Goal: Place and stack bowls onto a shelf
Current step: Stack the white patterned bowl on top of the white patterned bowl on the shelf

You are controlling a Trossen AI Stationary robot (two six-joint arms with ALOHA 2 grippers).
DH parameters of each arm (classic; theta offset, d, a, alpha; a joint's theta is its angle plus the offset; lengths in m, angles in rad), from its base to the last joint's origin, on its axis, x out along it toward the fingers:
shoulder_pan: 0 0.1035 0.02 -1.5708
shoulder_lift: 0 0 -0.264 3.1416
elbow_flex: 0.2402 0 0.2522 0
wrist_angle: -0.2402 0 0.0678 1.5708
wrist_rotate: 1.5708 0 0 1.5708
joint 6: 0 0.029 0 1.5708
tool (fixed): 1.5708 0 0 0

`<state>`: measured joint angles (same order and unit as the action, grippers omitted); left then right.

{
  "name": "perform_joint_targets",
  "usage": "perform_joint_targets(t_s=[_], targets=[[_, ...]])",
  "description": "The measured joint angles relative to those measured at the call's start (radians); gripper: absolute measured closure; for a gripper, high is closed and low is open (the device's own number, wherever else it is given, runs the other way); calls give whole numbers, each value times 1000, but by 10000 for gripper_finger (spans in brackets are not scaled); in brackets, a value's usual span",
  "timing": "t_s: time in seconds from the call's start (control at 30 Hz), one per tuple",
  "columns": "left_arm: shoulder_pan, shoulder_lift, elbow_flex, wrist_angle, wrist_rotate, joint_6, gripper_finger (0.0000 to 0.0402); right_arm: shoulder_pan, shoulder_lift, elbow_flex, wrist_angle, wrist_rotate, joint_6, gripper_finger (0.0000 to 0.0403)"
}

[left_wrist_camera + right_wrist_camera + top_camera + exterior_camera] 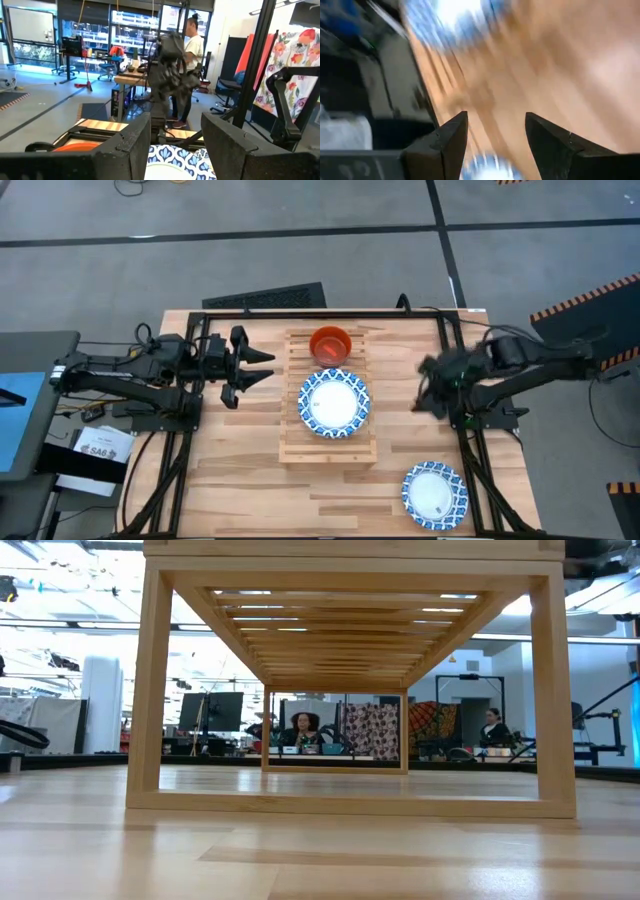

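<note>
wooden shelf (330,448) | red bowl (330,343) | patterned bowl (334,403) | white sheet reading "SA6"

Shelf (330,452) sat mid-table (250,480), long axis running front to back. Two bowls on it: small bowl (331,344) at the far end, wide bowl (334,403) just in front of it, about mid-shelf. Second wide bowl (435,494) sat on the table itself, off the shelf, toward the front right corner. Left gripper (262,369) hung left of the shelf, level with the gap between both shelf bowls, jaws apart. Right gripper (428,385) was right of the shelf, well apart from it, jaws apart.
</note>
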<state>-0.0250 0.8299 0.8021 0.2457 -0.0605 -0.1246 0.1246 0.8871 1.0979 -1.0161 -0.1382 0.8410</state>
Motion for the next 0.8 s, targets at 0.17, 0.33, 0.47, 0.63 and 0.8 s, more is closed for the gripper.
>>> perform_joint_targets(t_s=[0.17, 0.33, 0.47, 0.63, 0.8], targets=[[0, 0, 0, -23, 0, 0, 242, 216, 5, -147, -64, -37, 205, 179], [0, 0, 0, -24, 0, -1, 242, 394, 4, -327, 35, -107, 405, 179], [0, 0, 0, -24, 0, 10, 242, 487, 4, -451, 139, -120, 563, 179], [0, 0, 0, -24, -8, 37, 242, 563, 4, -519, 166, -106, 666, 179], [0, 0, 0, -24, -19, 35, 242, 620, 4, -572, 252, -97, 735, 179]])
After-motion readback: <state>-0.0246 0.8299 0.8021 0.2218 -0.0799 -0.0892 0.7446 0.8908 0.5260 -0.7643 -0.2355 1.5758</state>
